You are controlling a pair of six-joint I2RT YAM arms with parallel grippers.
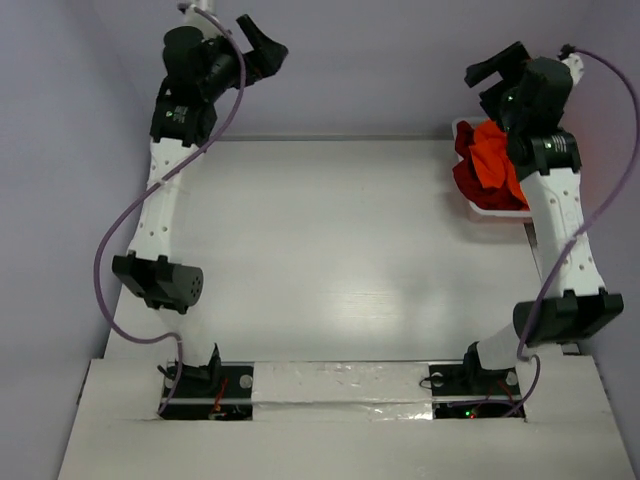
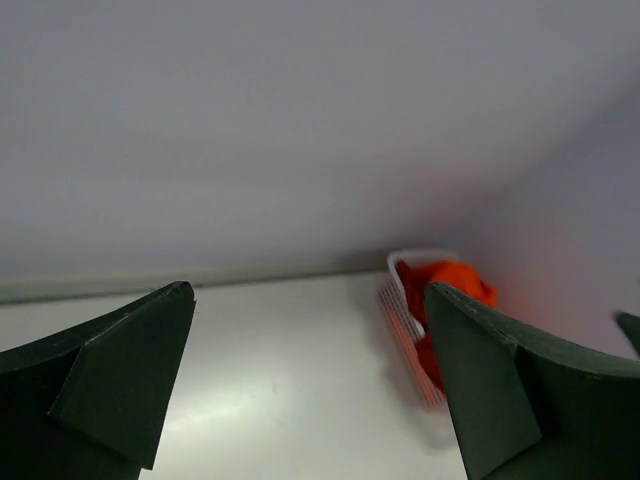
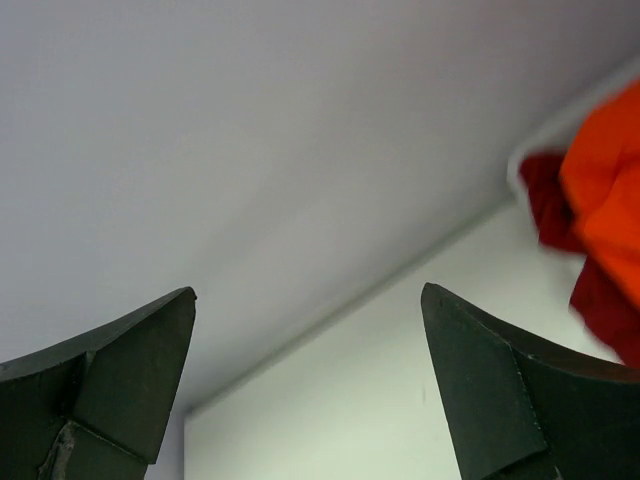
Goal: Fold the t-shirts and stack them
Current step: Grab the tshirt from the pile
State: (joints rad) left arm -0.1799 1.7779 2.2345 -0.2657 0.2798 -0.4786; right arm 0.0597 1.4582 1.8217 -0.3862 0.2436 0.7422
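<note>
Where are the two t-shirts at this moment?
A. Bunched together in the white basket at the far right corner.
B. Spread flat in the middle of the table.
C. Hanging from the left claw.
A: the orange t-shirt and the dark red t-shirt lie crumpled in the white basket.

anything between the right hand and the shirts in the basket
Nothing visible does. The open right hand hangs near the orange t-shirt and dark red t-shirt heaped in the white basket at the far right corner of the table. Only the basket's wall rings them; from above they look reachable.
</note>
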